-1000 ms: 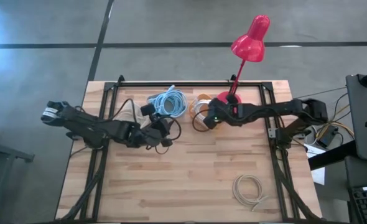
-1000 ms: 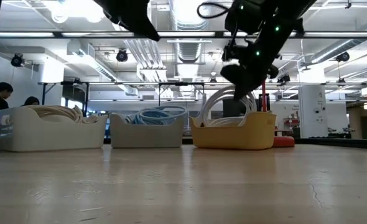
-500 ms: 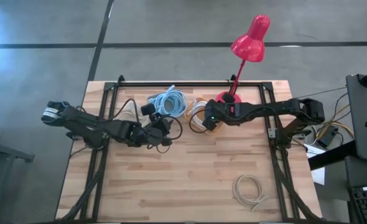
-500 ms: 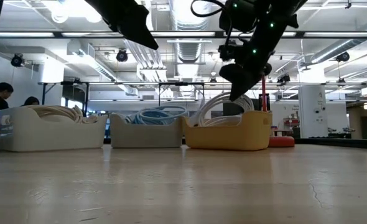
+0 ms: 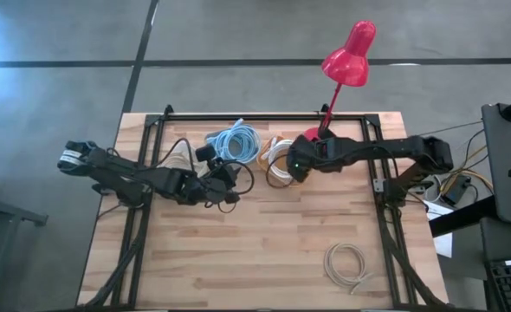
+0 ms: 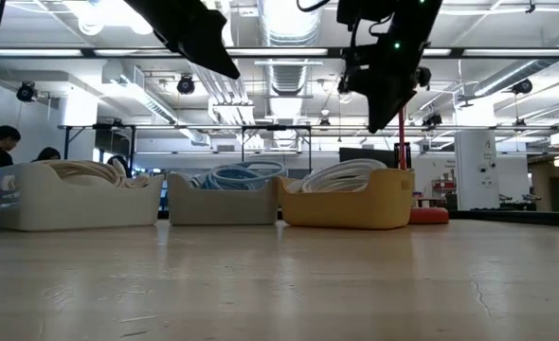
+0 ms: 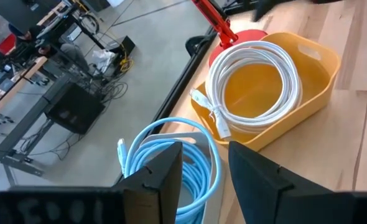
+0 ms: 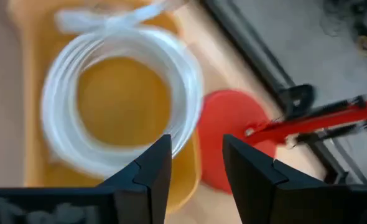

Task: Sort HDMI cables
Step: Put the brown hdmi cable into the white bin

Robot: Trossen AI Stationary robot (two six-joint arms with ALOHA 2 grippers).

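Three bins stand in a row at the far side of the table. A yellow bin [image 6: 346, 201] holds a white HDMI cable coil [image 7: 252, 84], which rests tilted on the bin's rim. A grey bin holds light blue coils [image 7: 171, 165], and a cream bin [image 6: 76, 197] holds tan coils. One more tan coil [image 5: 346, 263] lies loose on the table near the right front. My right gripper [image 8: 196, 177] hovers open above the yellow bin, touching nothing. My left gripper [image 7: 205, 180] hangs open and empty above the table, just in front of the blue coils' bin.
A red desk lamp stands with its base [image 8: 233, 134] right behind the yellow bin, its stem [image 5: 332, 102] leaning toward the far edge. Black frame rails [image 5: 264, 115] run along the table's far edge. Bare wood [image 5: 255, 251] fills the near half of the table.
My right gripper has let go of the white coil and risen away from the yellow bin. The coil, which stood tilted up out of the bin under the fingers, now rests lower in it. The yellow bin has slid slightly toward the blue coils' bin.
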